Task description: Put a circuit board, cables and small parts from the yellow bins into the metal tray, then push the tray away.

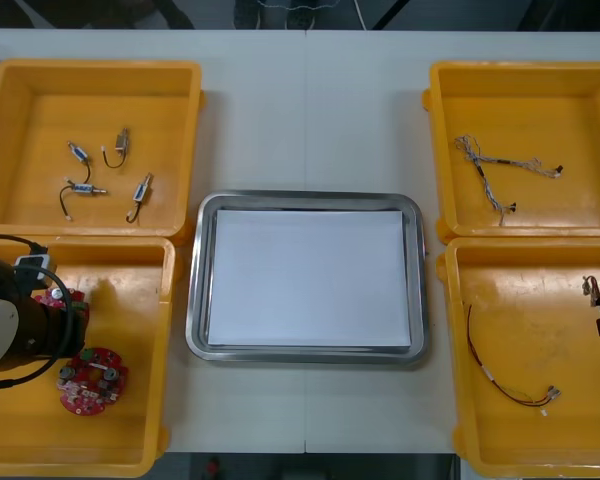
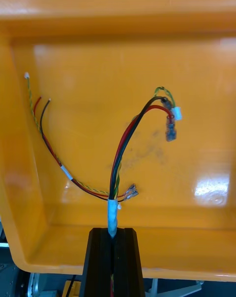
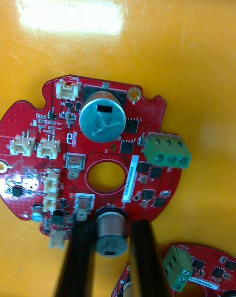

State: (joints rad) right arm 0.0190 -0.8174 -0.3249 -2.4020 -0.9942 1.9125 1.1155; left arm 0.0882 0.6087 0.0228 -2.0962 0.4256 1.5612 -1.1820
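- Far left of the light table (image 1: 310,110): the far-left yellow plastic bin (image 1: 10,80) holds four small metal parts (image 1: 142,187) with short black leads. None has been picked.
- Near left: the left claw (image 3: 110,223) reaches into the near-left yellow bin (image 1: 140,420). It is closed narrowly on the grey cylinder (image 3: 109,235) at the edge of a round red circuit board (image 3: 147,179). That board has not left the bin floor. A second red board (image 1: 90,378) lies just beside it.
- Centre: the shiny metal tray (image 1: 305,197), lined with a white sheet (image 1: 310,280), sits between the bins with nothing in it. It has not been pushed away.
- Far right: the far-right yellow bin (image 1: 580,90) holds a twisted blue and white cable (image 1: 477,160), lying loose and apart from either arm.
- Near right: the right claw (image 2: 112,230) works at the near-right yellow bin (image 1: 520,290). It is pinched tight on the white-taped middle of a black, red and yellow-green cable (image 2: 113,212), whose wires arch up over the bin floor. A thin second cable (image 2: 63,170) lies on that floor.
- Progress, as judged here: the job looks to be at an early stage. Two grasps are in hand, but nothing has reached the tray. The board, the cables and the small parts all remain to be carried over, and the push comes last.
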